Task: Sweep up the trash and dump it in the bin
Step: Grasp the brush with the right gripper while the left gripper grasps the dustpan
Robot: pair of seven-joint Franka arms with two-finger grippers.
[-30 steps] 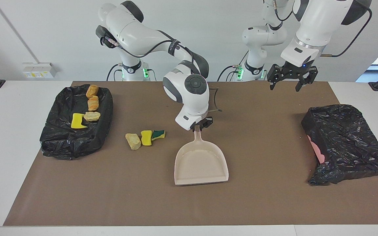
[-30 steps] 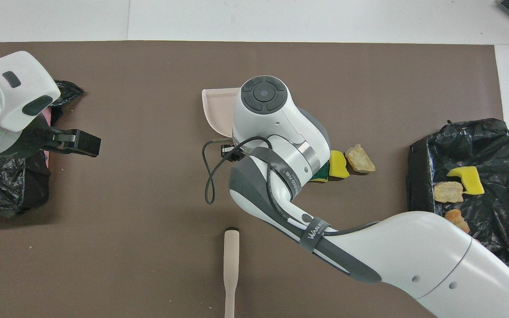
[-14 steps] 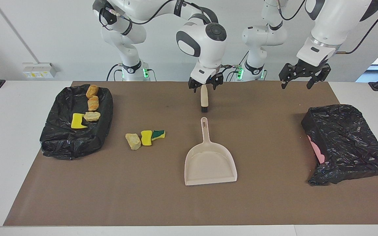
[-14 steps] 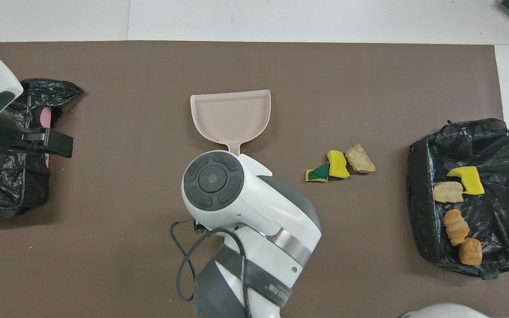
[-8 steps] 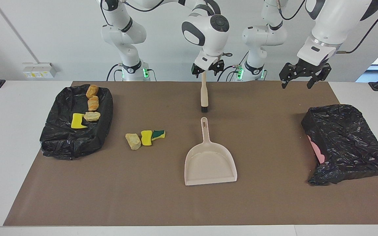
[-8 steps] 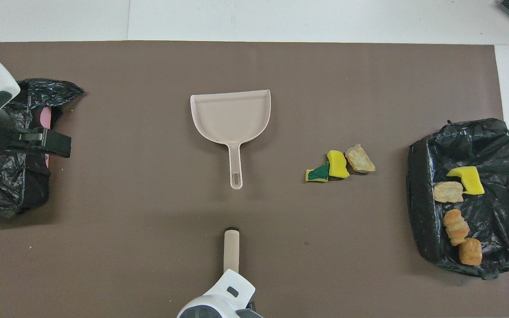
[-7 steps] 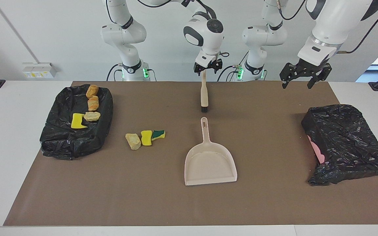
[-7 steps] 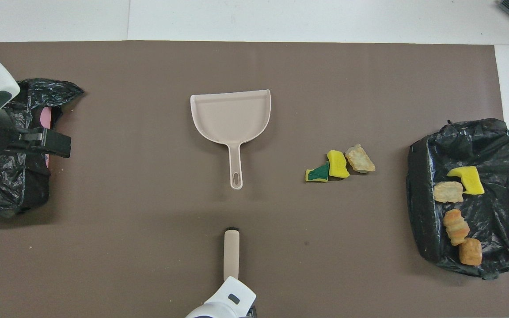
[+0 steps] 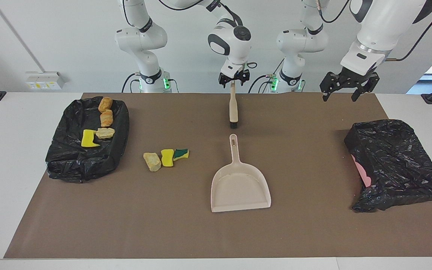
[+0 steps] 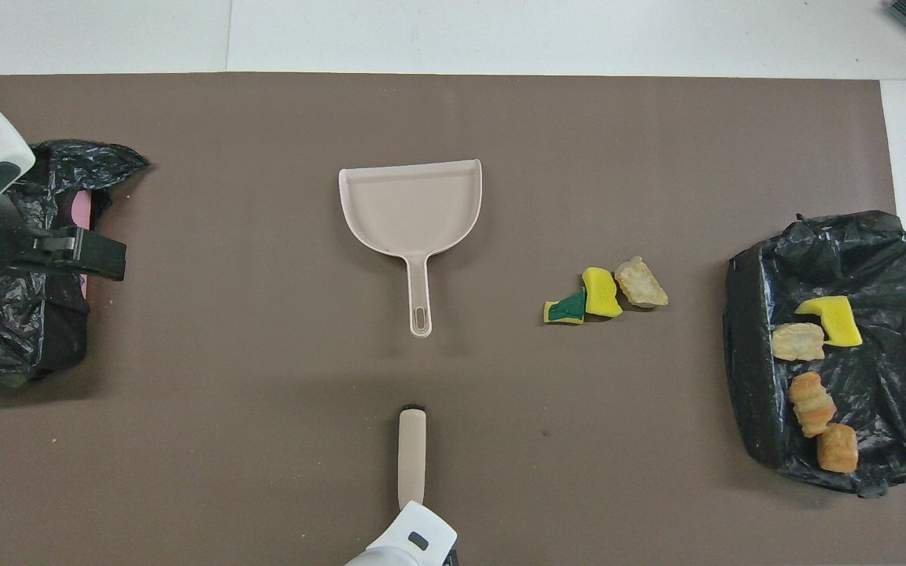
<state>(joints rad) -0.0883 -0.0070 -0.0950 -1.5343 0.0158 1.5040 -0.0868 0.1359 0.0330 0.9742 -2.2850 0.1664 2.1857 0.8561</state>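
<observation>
1. Checking the right gripper (image 9: 233, 80) first: it sits at the top end of the brush (image 9: 233, 108); it has not clamped yet.
2. My left gripper (image 9: 344, 92) waits with jaws apart and empty.
3. Four pieces of trash (image 9: 103, 125) lie in the black-lined bin (image 9: 69, 168) at the right arm's end.
4. Three loose scraps (image 9: 166, 157) lie between it and the empty dustpan (image 9: 240, 187).
5. About half done, I judge: those three need sweeping and dumping.
6. The second bin (image 9: 399, 165) hides its contents.

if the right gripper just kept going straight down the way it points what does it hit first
Most likely the brush handle: the right gripper points down right at its upper end, jaws either side of it. They have not clamped it yet. The brush lies on the brown mat, nearer the robots than the dustpan.
</observation>
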